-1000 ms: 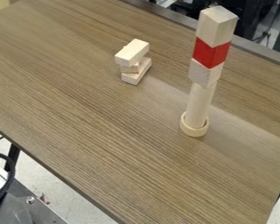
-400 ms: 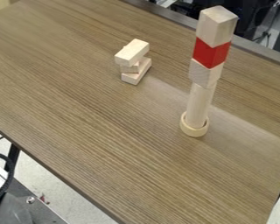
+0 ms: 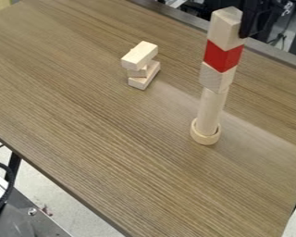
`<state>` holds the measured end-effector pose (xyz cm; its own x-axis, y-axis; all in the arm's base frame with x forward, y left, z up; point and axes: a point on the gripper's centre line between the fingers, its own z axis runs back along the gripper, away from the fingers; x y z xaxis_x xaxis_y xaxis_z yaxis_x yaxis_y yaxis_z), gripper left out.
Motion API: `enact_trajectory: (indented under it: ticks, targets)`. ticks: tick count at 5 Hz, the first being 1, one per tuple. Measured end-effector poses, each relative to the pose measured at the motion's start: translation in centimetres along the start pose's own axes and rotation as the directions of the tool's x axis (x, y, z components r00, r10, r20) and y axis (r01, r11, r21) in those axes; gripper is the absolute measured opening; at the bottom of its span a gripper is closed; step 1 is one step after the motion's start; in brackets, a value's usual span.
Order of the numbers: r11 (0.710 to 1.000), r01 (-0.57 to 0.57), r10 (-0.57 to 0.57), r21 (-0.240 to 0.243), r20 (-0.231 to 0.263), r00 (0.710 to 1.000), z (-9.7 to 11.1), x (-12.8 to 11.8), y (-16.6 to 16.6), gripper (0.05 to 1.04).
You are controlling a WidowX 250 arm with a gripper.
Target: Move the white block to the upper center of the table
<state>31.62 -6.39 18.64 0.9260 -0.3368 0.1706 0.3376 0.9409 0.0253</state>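
The white block (image 3: 223, 28) tops an upright stack on the table (image 3: 107, 134), directly above 1 red block (image 3: 222, 56). The black gripper (image 3: 252, 23) is at the white block's image-right side; whether its jaws are released or clenched, I cannot tell.

Gripper (image 3: 254, 19) upper rt, overlapping white blk (image 3: 225, 28) atop red blk (image 3: 222, 56).

The top edge cuts off the arm (image 3: 254, 17), which partly hides the topmost block (image 3: 224, 27).
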Motion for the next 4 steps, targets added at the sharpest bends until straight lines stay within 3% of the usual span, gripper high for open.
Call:
enact_trajectory:
  ticks: [1,2,3,4]
  targets:
    - [1.000,-0.004,0.004,-0.003,-0.006,1.000,0.0,-0.1,0.1,0.558]
    - [1.000,-0.004,0.004,-0.012,0.032,0.999,1.3,0.6,0.5,0.558]
    - [1.000,-0.012,0.013,-0.006,0.103,0.995,3.1,1.8,1.4,0.558]
    - [0.999,-0.046,0.043,0.016,0.145,0.988,4.0,2.4,2.8,0.558]
